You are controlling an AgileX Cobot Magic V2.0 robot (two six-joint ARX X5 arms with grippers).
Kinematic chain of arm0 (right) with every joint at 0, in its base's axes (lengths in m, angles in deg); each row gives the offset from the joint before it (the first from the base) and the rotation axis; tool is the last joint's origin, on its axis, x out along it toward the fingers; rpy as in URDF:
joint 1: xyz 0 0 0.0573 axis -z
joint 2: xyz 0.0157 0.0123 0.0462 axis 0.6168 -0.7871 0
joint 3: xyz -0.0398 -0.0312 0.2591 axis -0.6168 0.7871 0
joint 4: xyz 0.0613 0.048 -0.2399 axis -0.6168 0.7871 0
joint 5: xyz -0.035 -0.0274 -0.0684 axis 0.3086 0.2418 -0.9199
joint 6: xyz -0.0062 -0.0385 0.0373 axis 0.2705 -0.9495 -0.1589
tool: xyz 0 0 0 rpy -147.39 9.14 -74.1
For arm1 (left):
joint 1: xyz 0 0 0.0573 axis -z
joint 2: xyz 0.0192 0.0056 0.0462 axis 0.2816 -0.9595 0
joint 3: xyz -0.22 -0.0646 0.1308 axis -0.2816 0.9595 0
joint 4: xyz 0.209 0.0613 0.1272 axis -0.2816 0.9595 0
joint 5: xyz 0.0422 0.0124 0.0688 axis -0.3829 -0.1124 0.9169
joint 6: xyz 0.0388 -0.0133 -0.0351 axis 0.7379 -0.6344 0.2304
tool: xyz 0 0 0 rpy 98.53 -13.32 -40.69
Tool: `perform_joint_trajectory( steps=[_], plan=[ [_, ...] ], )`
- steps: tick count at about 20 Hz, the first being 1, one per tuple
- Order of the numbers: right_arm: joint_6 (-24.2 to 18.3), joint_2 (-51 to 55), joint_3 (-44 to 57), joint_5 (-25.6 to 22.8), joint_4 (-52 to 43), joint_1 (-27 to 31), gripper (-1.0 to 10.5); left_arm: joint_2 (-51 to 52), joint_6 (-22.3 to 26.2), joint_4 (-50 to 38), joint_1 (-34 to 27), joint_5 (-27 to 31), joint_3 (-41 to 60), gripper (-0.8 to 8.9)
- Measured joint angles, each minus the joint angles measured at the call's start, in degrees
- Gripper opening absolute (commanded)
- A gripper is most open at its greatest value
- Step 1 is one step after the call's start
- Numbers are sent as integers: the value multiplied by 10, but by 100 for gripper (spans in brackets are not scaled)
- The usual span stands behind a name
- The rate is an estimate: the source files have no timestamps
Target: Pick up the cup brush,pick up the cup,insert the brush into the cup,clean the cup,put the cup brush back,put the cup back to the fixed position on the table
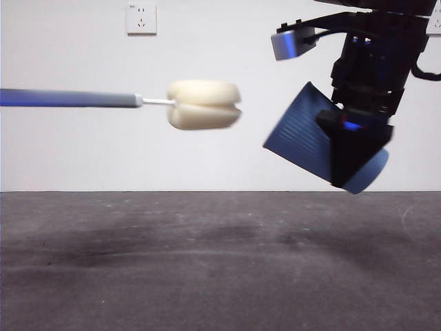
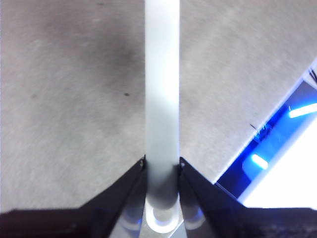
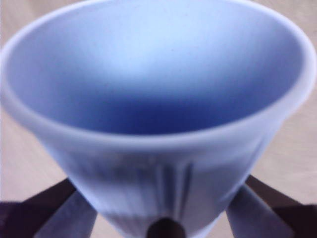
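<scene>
The cup brush is held level in the air in the front view. Its grey handle enters from the left edge and its cream sponge head points right. My left gripper is shut on the handle; the gripper itself is out of the front view. My right gripper hangs from the upper right, shut on the blue ribbed cup. The cup is tilted with its mouth toward the sponge, a short gap apart. The right wrist view looks into the empty cup held between my right gripper's jaws.
The dark grey table stretches below both held things, with faint scuffs. A white wall with a socket stands behind. The left wrist view shows a blue-lit piece of equipment at the table's side.
</scene>
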Motion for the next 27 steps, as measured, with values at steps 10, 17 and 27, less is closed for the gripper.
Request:
perform_joint_trajectory(
  steps=[10,17,27],
  plan=[
    [-172,0,0,-120,6,-50,-13,-56,12,-18,53,0,0,-9],
    [-211,0,0,-134,2,-77,-13,-81,8,-56,91,0,0,-9],
    [-217,-14,0,-151,13,-133,-13,-160,-60,-154,146,-37,0,-9]
  ],
)
